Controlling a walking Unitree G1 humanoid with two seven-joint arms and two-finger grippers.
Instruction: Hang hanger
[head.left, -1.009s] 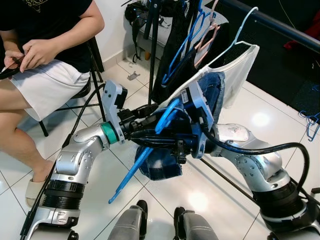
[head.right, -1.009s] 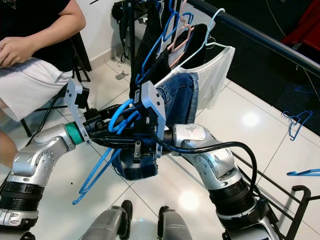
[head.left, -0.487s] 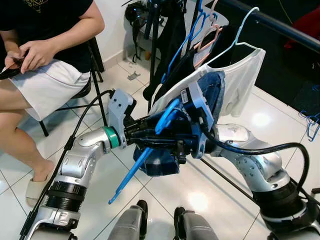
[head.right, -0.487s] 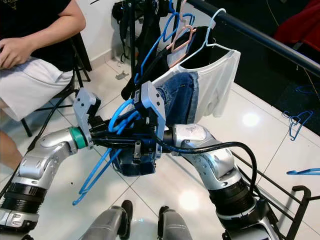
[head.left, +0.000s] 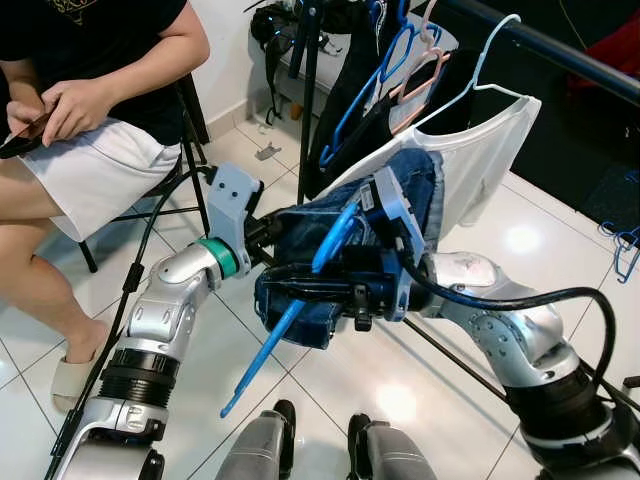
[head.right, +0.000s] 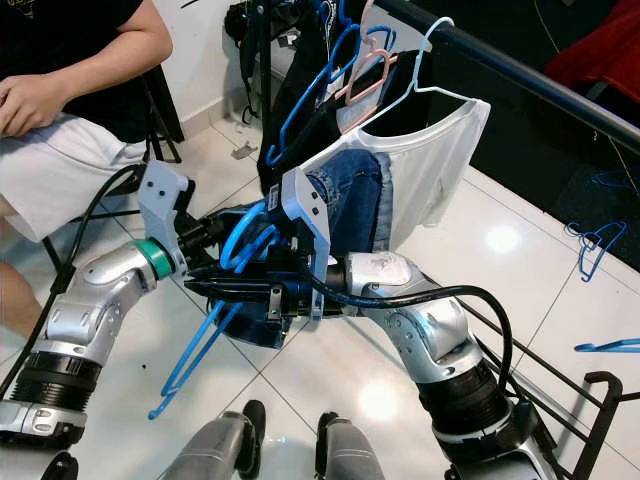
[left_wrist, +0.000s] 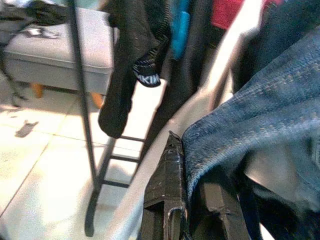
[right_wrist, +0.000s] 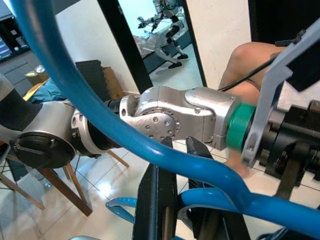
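Bright blue hanger (head.left: 290, 322), dark blue denim jeans (head.left: 318, 232), white top (head.left: 480, 155)

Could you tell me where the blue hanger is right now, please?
The blue hanger is in front of the robot, held by the right gripper, with jeans draped on it, below the clothes rail.

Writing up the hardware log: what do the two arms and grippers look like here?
Both arms are silver metal with ribbed black joint collars. The left arm has a green ring at the wrist and a grey angular camera bracket. The right arm carries a thick black cable looping along it and a similar grey bracket. Each gripper has two long black fingers.
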